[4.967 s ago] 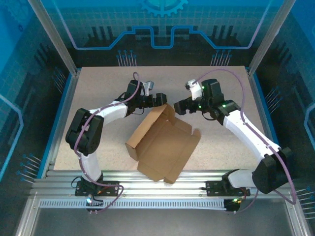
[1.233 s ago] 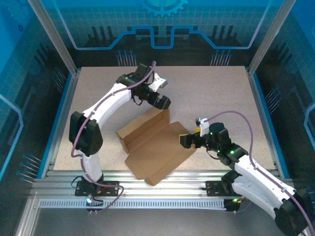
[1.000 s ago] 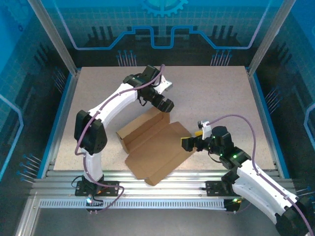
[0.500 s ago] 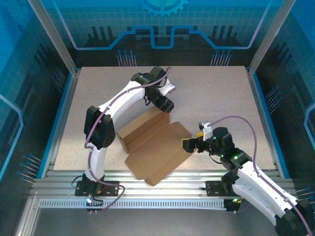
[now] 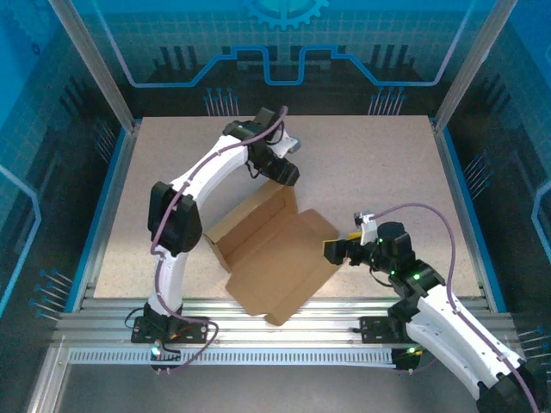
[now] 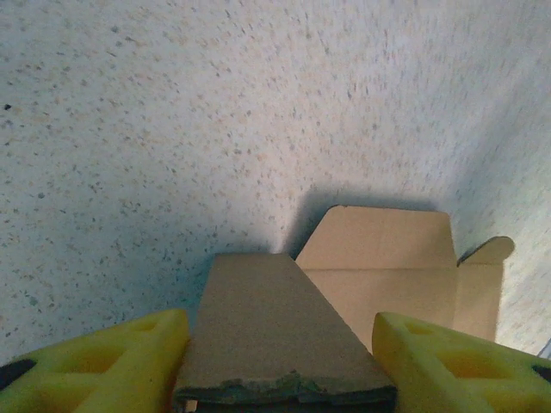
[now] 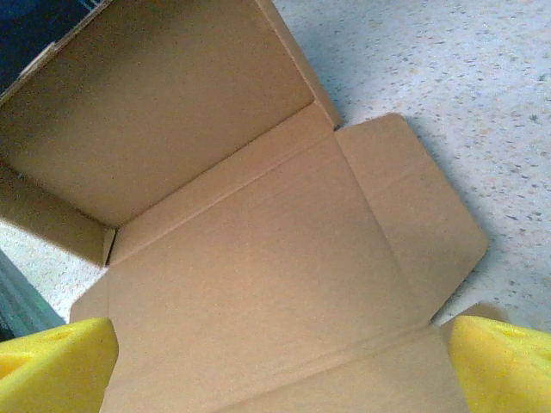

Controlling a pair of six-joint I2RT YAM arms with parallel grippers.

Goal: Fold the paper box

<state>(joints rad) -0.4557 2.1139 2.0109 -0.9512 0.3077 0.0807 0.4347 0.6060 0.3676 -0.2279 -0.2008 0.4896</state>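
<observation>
Paper box (image 5: 275,258) lies a little toward the near edge of the tabletop (image 5: 379,155), about midway between its left and right edges. It is turned on the diagonal, so its nearest corner reaches out over that edge. The box is only partly formed: the far-left half already has low walls standing, while the broad lid panel and its rounded side flap lie flat toward the right. The left gripper (image 5: 288,175) has reached over to the box's far corner, where the tallest panel stands. In the wrist view its yellow fingers (image 6: 129,353) sit one on each side of a strip of cardboard, part-way apart. I cannot tell whether they are pinching the strip or only bracketing it. That position reads as a hold on the upright wall, either to fold it inward or to keep the tray from sliding. The right gripper (image 5: 334,250) hovers above the right corner of the flat panel with its jaws spread wide and nothing in them. Its fingers (image 7: 499,353) frame the lid's crease and the side flap. It looks placed to steady the sheet against the left arm's pull, or to catch that flap next. With most panels still flat, the folding looks to be at an early stage.
</observation>
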